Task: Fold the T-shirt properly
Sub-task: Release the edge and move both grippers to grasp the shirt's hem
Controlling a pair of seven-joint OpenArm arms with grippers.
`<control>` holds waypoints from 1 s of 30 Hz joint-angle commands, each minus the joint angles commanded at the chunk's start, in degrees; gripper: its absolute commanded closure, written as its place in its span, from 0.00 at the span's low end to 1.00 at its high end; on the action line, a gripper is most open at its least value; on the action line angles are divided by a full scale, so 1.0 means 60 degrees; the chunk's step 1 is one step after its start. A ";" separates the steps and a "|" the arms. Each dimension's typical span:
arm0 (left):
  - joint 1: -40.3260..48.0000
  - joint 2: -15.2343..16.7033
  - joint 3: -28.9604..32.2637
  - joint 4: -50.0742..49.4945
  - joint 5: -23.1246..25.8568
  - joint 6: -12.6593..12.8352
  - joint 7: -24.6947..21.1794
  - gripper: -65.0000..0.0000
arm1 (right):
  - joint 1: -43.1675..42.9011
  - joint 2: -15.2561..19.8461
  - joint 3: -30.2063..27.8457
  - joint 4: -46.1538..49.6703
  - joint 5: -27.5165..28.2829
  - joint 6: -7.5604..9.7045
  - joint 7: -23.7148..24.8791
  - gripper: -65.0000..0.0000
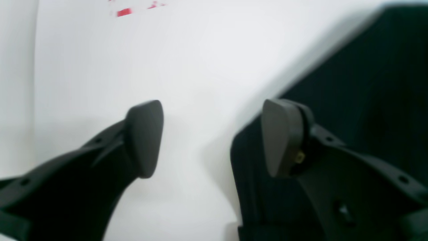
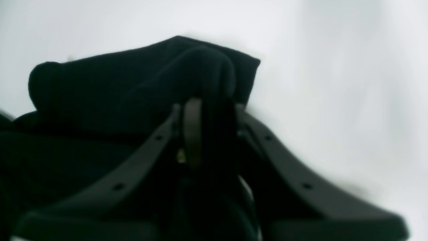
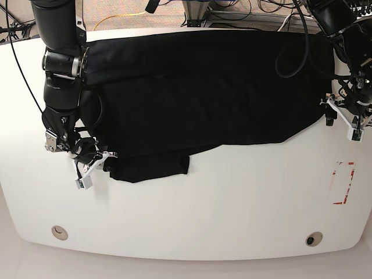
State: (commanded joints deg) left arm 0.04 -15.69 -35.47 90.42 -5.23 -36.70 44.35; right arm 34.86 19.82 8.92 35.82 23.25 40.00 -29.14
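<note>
T-shirt (image 3: 203, 93) spread black across the far half of the white table (image 3: 232, 209) | my right gripper (image 2: 209, 134) clenched on a bunched fold at its near corner, seemingly just above the table | my left gripper (image 1: 214, 137) parted, holding nothing; one finger (image 1: 282, 137) over the shirt's edge

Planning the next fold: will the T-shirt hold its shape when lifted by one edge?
Probably not. The T-shirt looks floppy: it bunches over the right gripper. It lies spread wide, so the free part would likely sag and drag.
</note>
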 joint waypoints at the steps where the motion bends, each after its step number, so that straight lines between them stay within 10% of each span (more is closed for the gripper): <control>1: -0.0132 0.0073 0.0044 -0.0220 0.0000 0.0000 0.0000 0.28 | 0.0000 0.0000 0.0000 0.0015 0.0000 0.0000 0.0000 1.00; 13: -0.0571 0.0425 0.1172 -0.1626 -0.0044 0.0015 -0.0015 0.31 | 0.0029 0.0059 0.0000 0.0088 0.0044 0.0000 -0.0337 1.00; 25: -0.0791 0.0571 0.1333 -0.2168 0.0029 -0.0549 -0.0015 0.97 | -0.0454 0.0029 0.0044 0.2535 0.0029 0.0000 -0.1509 1.00; 30: -0.0762 0.0571 0.1319 -0.1582 0.0000 -0.0549 -0.0015 1.00 | -0.0469 0.0044 0.0059 0.3238 0.0088 0.0000 -0.2007 1.00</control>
State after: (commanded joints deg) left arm -4.53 -12.26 -27.56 80.92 -5.23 -40.00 44.26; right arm 32.04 20.09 9.27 55.25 23.78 40.00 -41.19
